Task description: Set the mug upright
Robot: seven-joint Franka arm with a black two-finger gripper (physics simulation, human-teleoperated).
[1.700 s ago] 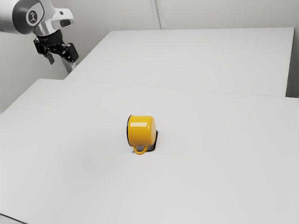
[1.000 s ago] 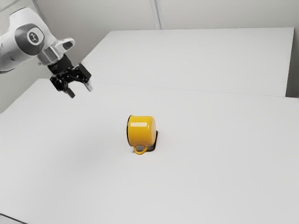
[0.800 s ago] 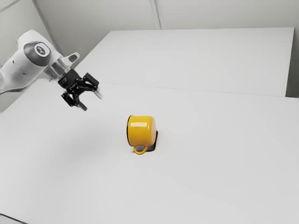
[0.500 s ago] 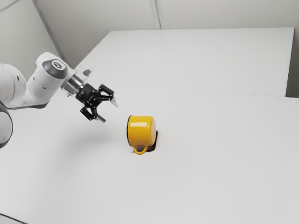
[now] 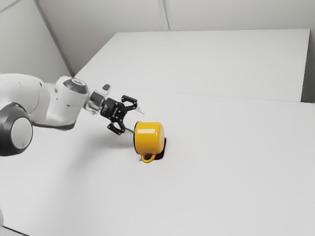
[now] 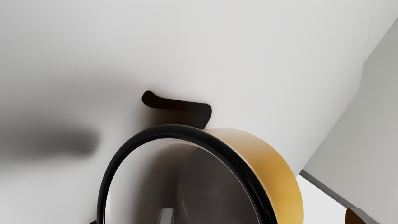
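End effector (image 5: 138, 122): wide open, gripping nothing | mug (image 5: 149, 138): on its side, well inside the counter (image 5: 221, 172) edges, mouth (image 6: 217, 177) facing the end effector | risk: fingertip (image 6: 166, 216) catching the rim (image 6: 174, 130) could roll it away

Mug (image 5: 149, 138) yel., rim (image 6: 171, 131) blk, handle (image 5: 147, 161) yel-orng. Gripper (image 5: 137, 122) mostly blk; arm (image 5: 68, 105) wht w/ dk-gry sections. Tabletop (image 5: 221, 172) plain wht.
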